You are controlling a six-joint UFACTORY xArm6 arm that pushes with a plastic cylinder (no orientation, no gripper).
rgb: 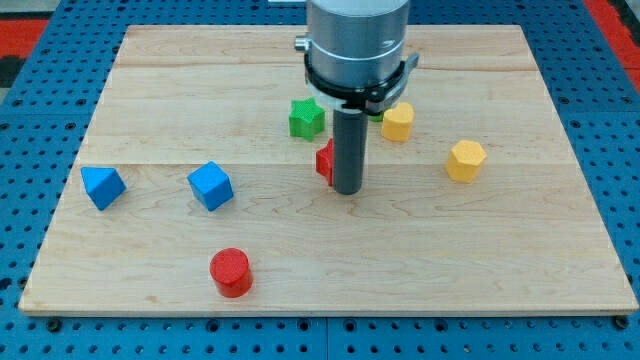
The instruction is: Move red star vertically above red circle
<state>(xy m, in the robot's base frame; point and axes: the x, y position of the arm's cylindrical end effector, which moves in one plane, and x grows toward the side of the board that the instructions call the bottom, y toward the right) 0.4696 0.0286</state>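
The red star (324,161) lies near the board's middle, mostly hidden behind my rod; only its left edge shows. My tip (347,190) rests on the board right against the star's right side, a little below it. The red circle (230,271), a short cylinder, stands at the view's lower left, well below and to the left of the star and the tip.
A green star (306,118) sits just above the red star. Two yellow blocks (398,122) (466,160) lie to the right. A blue cube (210,185) and a blue triangular block (103,186) lie at the left. The wooden board (500,270) is ringed by blue pegboard.
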